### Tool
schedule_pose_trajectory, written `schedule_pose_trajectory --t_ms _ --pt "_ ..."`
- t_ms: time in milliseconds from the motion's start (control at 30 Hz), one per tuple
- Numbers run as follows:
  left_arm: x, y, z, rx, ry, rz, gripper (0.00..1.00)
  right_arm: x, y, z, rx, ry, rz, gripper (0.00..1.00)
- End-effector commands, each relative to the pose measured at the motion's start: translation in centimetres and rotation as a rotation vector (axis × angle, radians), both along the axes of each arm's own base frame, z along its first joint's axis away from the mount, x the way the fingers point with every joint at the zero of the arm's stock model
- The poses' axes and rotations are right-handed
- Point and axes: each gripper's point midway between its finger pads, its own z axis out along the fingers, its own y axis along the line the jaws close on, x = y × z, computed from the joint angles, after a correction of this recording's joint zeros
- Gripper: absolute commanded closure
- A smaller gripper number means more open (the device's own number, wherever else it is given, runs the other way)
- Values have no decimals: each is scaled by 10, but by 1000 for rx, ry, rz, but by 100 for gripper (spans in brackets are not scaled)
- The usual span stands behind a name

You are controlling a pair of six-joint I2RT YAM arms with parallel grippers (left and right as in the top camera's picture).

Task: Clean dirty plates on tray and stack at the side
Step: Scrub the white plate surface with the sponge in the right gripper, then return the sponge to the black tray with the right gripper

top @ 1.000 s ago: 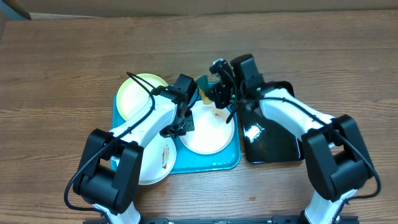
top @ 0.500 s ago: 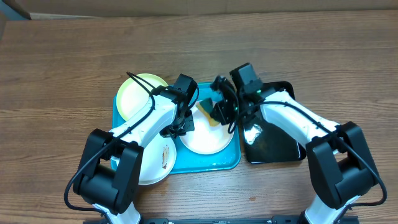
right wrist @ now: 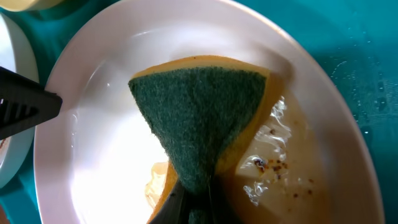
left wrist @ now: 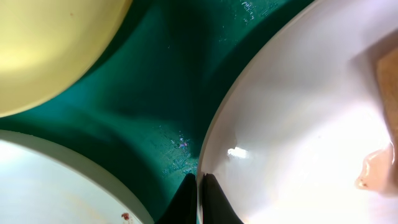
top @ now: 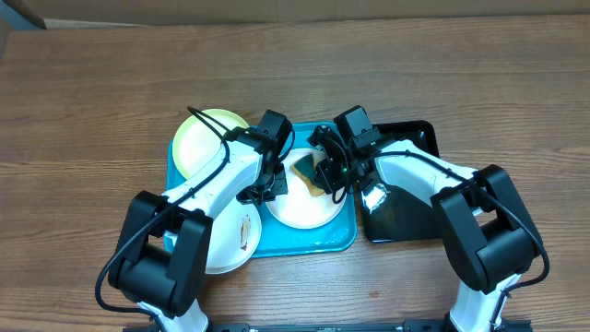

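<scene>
Left gripper (left wrist: 199, 193) pinches white plate (left wrist: 292, 124) rim; right gripper (right wrist: 194, 208) clamped on green-faced sponge (right wrist: 202, 106), pressed to plate below it.

Turquoise tray (top: 313, 242) lies flat. Yellow-green plate (top: 207, 143) at its 10 o'clock corner. White plate (top: 309, 207) at 3 o'clock, wet brown smears. Second white plate (top: 226, 249) overhangs 7 o'clock edge, brown streak.

A brown wood-grain table (top: 92, 101) under even light, with a tan strip (top: 277, 7) along its far edge.
</scene>
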Motion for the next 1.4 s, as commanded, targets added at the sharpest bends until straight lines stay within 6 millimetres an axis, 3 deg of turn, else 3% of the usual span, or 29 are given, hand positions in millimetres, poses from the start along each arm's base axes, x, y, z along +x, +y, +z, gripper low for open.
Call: schedule_pose_trajectory --t_ms 0,233,367,467,600,767,900,1000,1200,1367 --pt "-1 -3 -4 0 15 -27 96 16 -18 -22 -129 -46 -96 96" --pt "-1 -3 -4 0 15 -27 96 65 -28 6 -118 -135 -259 96" --pt "-1 -3 -4 0 15 -27 96 79 -40 7 -177 -200 -314 96" --pt "-1 -3 -4 0 14 -27 96 87 -35 20 -139 -215 -339 96" --pt "-1 -3 -4 1 15 -27 96 95 -22 77 -37 -262 -345 96" --pt "-2 -3 -4 2 18 -27 96 92 -30 156 24 -338 -383 96" --pt "-2 -3 -4 2 18 -27 96 71 -58 180 -26 -327 -425 96" --pt "-2 -3 -4 2 17 -27 88 48 -89 170 -135 -240 -479 96" --pt "-1 -3 -4 1 15 -27 65 2 -146 120 -366 7 -663 96" --pt "2 -4 -4 -4 5 -26 59 -27 -179 74 -498 96 -769 96"
